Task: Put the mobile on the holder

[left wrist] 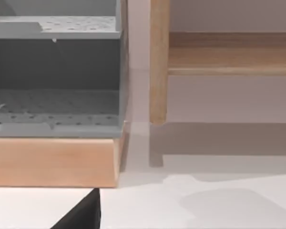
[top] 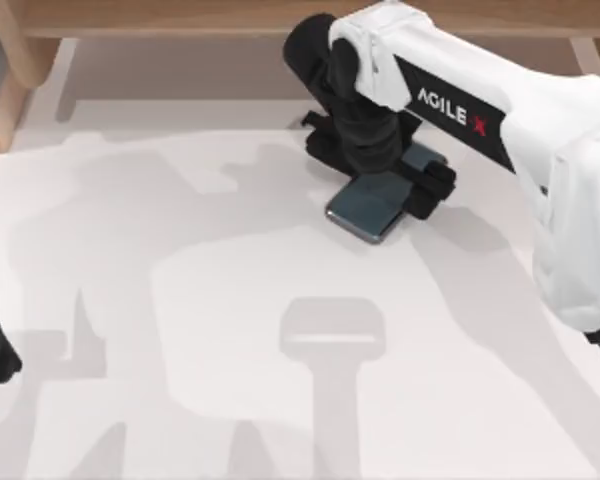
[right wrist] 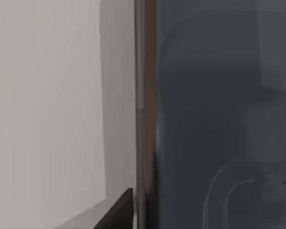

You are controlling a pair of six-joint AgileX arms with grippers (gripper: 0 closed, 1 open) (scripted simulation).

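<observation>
A: Top view first. Where is the mobile?

B: It lies flat on the white table, toward the far side, right of centre. Its long axis runs diagonally, near-left to far-right. The right gripper sits directly over its far end, black fingers on either side. I cannot tell whether they are clamped on it.

A: And the left arm?

B: Parked at the table's left edge, well apart from the mobile. The right arm is far nearer.

A: Left wrist view?

B: A grey perforated shelf unit on a wooden base, a wooden post beside it, white table below.

A: Right wrist view?

B: The mobile's glossy blue-grey face very close, its dark rim running straight through, bare table beside it. I judge the mobile has yet to be lifted. I see no holder.
</observation>
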